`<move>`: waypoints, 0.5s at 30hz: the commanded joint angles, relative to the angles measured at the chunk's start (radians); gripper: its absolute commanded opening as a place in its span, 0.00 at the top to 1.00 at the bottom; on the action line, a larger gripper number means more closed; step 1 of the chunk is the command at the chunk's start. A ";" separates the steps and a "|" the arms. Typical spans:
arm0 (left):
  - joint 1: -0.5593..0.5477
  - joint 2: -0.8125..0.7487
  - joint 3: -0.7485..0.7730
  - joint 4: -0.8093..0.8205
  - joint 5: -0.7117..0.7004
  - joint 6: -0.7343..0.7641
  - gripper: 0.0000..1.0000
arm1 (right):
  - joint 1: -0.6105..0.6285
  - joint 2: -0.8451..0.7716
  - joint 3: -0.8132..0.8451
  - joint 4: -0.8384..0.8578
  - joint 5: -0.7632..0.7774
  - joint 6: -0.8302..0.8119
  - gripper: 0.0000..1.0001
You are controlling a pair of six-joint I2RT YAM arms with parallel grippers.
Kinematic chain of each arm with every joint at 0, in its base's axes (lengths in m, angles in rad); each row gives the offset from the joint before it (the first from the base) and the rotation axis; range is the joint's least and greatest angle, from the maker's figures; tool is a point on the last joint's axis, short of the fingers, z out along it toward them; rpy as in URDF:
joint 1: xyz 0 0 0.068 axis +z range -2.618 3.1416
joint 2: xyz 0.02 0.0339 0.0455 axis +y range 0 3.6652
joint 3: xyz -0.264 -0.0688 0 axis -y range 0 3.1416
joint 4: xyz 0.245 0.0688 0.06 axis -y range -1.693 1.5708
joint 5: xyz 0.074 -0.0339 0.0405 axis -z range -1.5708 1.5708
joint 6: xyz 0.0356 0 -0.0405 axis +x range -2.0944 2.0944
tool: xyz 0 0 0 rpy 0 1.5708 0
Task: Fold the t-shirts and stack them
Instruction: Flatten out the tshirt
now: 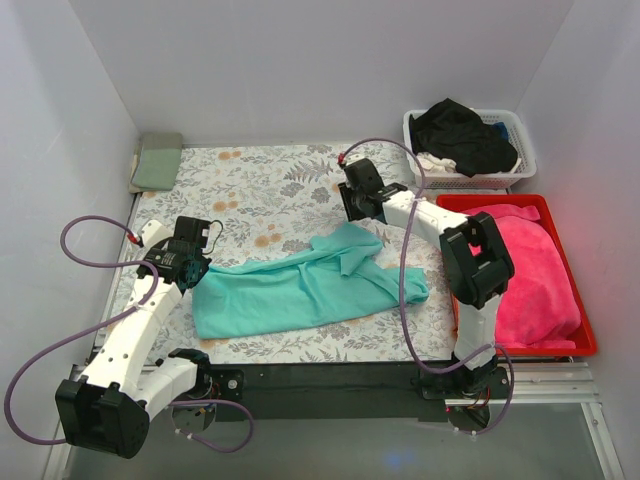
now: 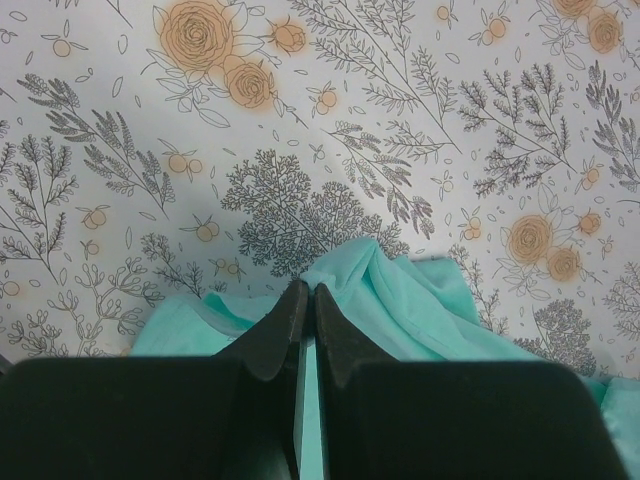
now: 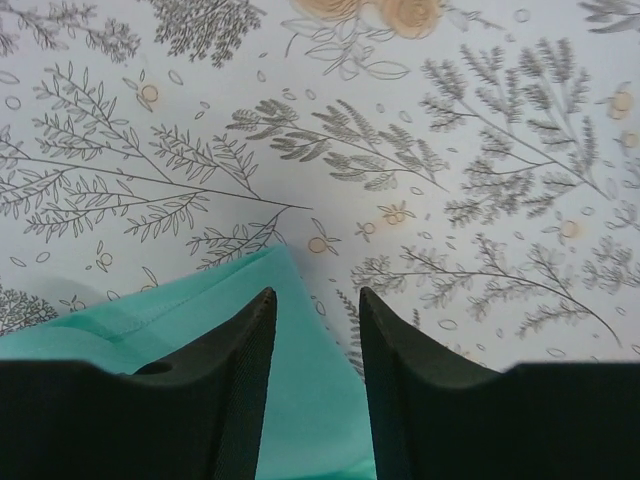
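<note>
A teal t-shirt [image 1: 300, 285] lies crumpled across the middle of the patterned table cover. My left gripper [image 1: 197, 272] is at its left edge and is shut on a pinch of teal fabric [image 2: 345, 265], which bunches up at the fingertips [image 2: 290, 310]. My right gripper [image 1: 351, 212] is open just above the shirt's far right corner [image 3: 255, 275]; the corner lies between and below the fingers, untouched. A folded sage-green shirt [image 1: 158, 160] sits at the back left. A black shirt [image 1: 460, 135] lies in a white basket.
The white basket [image 1: 520, 150] stands at the back right. A red tray [image 1: 575, 345] holding a pink cloth [image 1: 530, 275] lies along the right side. White walls close in the table on three sides.
</note>
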 commanded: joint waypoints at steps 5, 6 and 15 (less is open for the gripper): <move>0.005 -0.018 -0.008 0.000 0.005 0.011 1.00 | -0.004 0.113 0.093 0.021 -0.168 -0.097 0.48; 0.005 -0.020 -0.008 0.000 0.005 0.009 1.00 | -0.004 0.119 0.096 0.020 -0.178 -0.097 0.48; 0.005 -0.028 -0.004 -0.003 0.000 0.012 1.00 | -0.004 0.183 0.111 0.006 -0.198 -0.096 0.55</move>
